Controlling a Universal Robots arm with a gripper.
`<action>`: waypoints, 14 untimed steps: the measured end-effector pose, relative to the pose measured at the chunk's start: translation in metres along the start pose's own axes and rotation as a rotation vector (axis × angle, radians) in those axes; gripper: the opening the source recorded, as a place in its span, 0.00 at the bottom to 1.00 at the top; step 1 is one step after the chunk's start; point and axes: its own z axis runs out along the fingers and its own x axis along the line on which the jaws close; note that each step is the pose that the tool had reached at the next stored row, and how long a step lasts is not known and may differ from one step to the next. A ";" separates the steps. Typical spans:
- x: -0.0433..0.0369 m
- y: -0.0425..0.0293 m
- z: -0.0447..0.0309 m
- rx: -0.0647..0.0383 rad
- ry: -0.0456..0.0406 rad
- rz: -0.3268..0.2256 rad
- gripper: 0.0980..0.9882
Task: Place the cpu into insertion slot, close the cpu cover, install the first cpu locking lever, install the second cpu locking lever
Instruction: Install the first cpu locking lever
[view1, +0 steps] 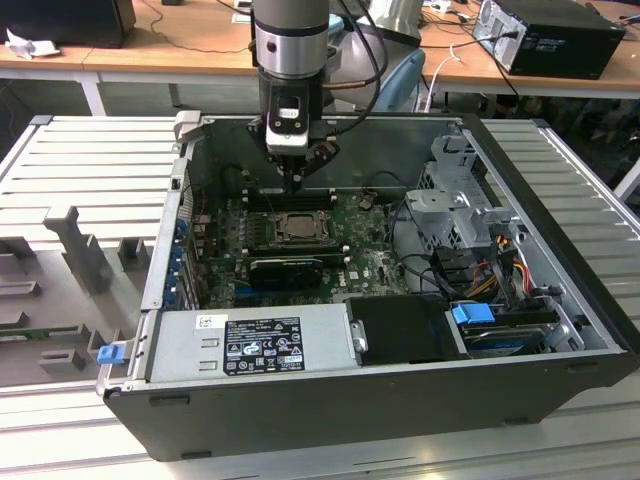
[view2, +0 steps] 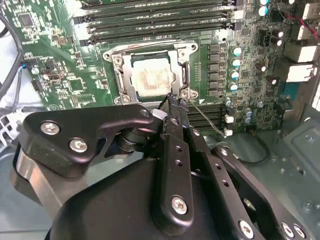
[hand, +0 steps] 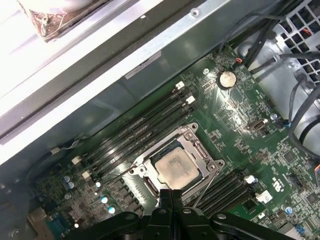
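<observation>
Open computer case (view1: 400, 400) lies on its side on the grey ribbed counter (view1: 90, 160). The motherboard (view1: 370, 260) faces up, and the grey power-supply box (view1: 250, 340) sits along the near wall.

The arm comes down from the far side. We see the gripper (view1: 296, 183) inside the case, just above the far edge of the insertion slot (view1: 278, 228), which sits toward the exterior view's left of the board's middle.

The cpu (view2: 150, 80) is seated in the slot, pale metal face up, with smudges on it. The cpu cover (view2: 128, 75) lies flat over it, and its window frames the chip on all four sides.

In the first wrist view the fingers (hand: 164, 205) are pressed together with no gap between them. In the second wrist view the gripper tip (view2: 172, 100) is at one corner of the cover frame, beside a corner screw. We cannot tell whether the tip touches the frame.

A thin locking lever (view2: 205, 119) of wire runs from that corner out over the neighbouring memory slots (view2: 215, 122), angled away from the socket edge. The same lever (hand: 206, 185) shows in the first wrist view beside the fingers. We cannot tell whether the fingers pinch it.

More memory slots (view2: 150, 20) lie on the other side of the socket. A coin cell (hand: 226, 78) sits near the far wall of the case.
</observation>
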 end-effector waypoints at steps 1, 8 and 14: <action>0.0000 0.0000 0.0001 0.000 0.0003 -0.009 0.01; 0.0000 0.0000 0.0008 -0.001 0.0040 -0.112 0.01; 0.0000 0.0000 0.0012 -0.001 0.0069 -0.194 0.01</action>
